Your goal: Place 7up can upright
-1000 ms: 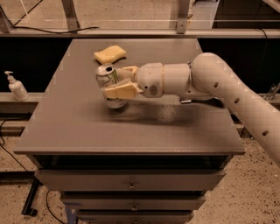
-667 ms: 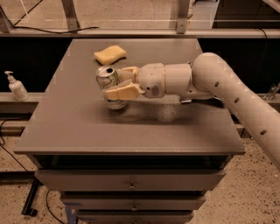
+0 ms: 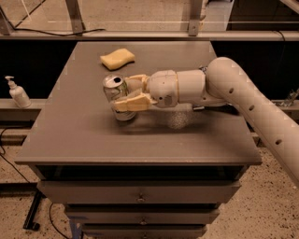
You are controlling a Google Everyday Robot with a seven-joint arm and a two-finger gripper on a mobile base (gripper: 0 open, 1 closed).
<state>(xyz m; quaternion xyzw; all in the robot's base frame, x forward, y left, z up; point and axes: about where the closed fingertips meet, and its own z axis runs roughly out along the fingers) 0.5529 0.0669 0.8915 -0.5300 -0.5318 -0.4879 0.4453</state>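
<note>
The tool [image 3: 124,92] reaches in from the right edge of the desk [image 3: 79,135] and is opening around the can [image 3: 113,87], one finger on each side. The can sits near the desk's middle, left of centre, almost upright and leaning slightly left. Contact between its base and the desk cannot be confirmed. A yellow sponge [image 3: 117,58] lies near the far edge.

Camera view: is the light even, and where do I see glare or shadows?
Camera view: the light is warm and dim; the floor behind the table is brighter; the top of the can shines; the gripper, over the table's middle with jaws opening around the can, throws a soft shadow on the table just in front of it.
</note>
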